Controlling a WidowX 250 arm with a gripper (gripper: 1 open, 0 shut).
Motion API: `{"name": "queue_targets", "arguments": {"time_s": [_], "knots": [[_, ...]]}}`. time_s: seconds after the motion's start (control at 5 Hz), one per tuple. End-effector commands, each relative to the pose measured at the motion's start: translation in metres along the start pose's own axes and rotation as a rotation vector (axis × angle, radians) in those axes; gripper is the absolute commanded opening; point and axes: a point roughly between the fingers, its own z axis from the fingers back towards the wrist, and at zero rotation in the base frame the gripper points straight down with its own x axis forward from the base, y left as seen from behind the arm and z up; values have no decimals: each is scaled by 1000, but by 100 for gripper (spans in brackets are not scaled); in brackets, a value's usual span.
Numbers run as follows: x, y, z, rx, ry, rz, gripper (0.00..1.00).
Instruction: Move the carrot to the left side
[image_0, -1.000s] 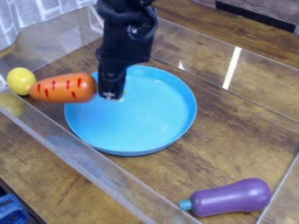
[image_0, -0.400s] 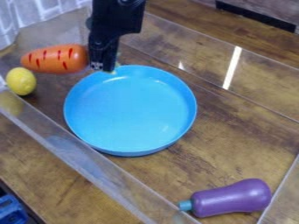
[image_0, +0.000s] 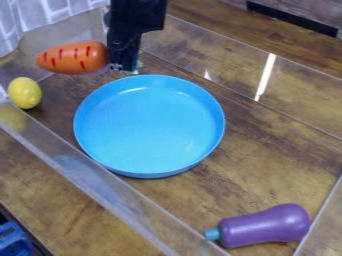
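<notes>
Tool (image_0: 123, 66) at upper left of frame, pointing steeply down, fingers pressed onto the leafy end of the carrot (image_0: 71, 57). Carrot sticks out level toward the left edge, just beyond the upper-left rim of the blue plate (image_0: 150, 128); whether it clears the wooden surface (image_0: 287, 135) I cannot tell. Yellow ball (image_0: 24, 92) sits below the carrot, near the left edge, apart from it. Plate at centre, nothing on it. Purple eggplant (image_0: 263, 226) lies at lower right, well apart from the plate.
</notes>
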Motion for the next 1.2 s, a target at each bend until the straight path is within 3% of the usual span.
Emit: {"name": "queue_targets", "arguments": {"time_s": [0.0, 0.4, 1.0], "knots": [[-7, 25, 7, 74, -23, 17, 0], [-15, 44, -4, 107, -22, -21, 0], [-37, 68, -23, 145, -14, -57, 0]]}}
